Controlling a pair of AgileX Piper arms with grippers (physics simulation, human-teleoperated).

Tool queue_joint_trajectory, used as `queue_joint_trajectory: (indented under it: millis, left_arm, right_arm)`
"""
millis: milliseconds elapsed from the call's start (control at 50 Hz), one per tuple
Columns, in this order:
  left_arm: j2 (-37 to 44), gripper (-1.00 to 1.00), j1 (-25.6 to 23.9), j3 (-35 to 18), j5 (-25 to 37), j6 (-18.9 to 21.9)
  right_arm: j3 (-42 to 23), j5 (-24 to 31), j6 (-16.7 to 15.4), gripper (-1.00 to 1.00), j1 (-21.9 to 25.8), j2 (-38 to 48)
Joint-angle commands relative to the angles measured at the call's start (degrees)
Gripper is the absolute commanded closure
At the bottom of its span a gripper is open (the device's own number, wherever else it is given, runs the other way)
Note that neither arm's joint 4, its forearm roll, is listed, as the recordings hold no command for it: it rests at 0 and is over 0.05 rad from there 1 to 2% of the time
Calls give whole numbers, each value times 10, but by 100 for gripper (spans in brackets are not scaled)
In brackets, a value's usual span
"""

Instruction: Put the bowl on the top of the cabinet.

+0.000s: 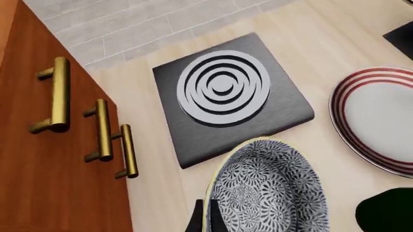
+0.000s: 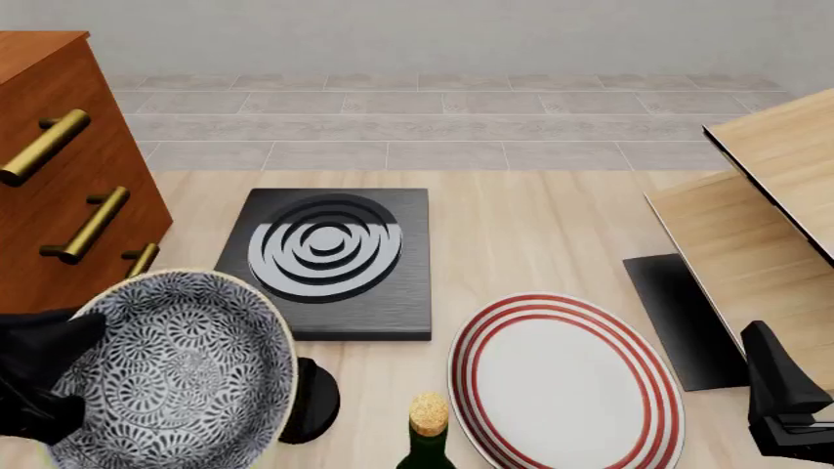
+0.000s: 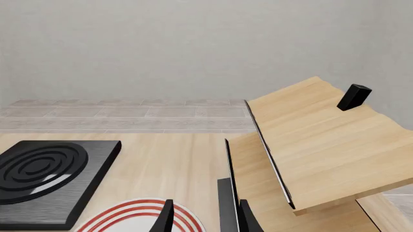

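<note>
The bowl (image 2: pixel 176 371), white with a dense blue-grey floral pattern and a cream rim, hangs tilted above the table's front left, its inside facing the front camera. My left gripper (image 2: pixel 37 381) is shut on its left rim; in the left wrist view the fingers (image 1: pixel 208 215) pinch the rim of the bowl (image 1: pixel 271 193). The reddish-brown cabinet (image 2: pixel 53 225) with brass bar handles (image 2: pixel 92 223) stands at the far left, its top higher than the bowl; it also shows in the left wrist view (image 1: pixel 38 174). My right gripper (image 3: pixel 206 220) is open and empty at the front right (image 2: pixel 782 405).
A black slab with silver rings (image 2: pixel 326 256) lies mid-table. A white plate with red rings (image 2: pixel 563 383) lies right of it. A corked green bottle (image 2: pixel 427 435) stands at the front edge. Light-wood boards (image 2: pixel 769 215) lean at the right.
</note>
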Motion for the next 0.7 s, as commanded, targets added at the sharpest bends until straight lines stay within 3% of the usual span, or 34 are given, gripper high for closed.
queue_joint_trajectory:
  millis: [20, 400, 700]
  left_arm:
    - [24, 100, 42, -53, -29, -23]
    - [52, 100, 113, -111, -64, -102]
    - [50, 100, 126, -149, -61, -131]
  right_arm:
    - [0, 0, 0, -100, 0, 0]
    - [0, 0, 0, -100, 0, 0]
    - [0, 0, 0, -100, 0, 0]
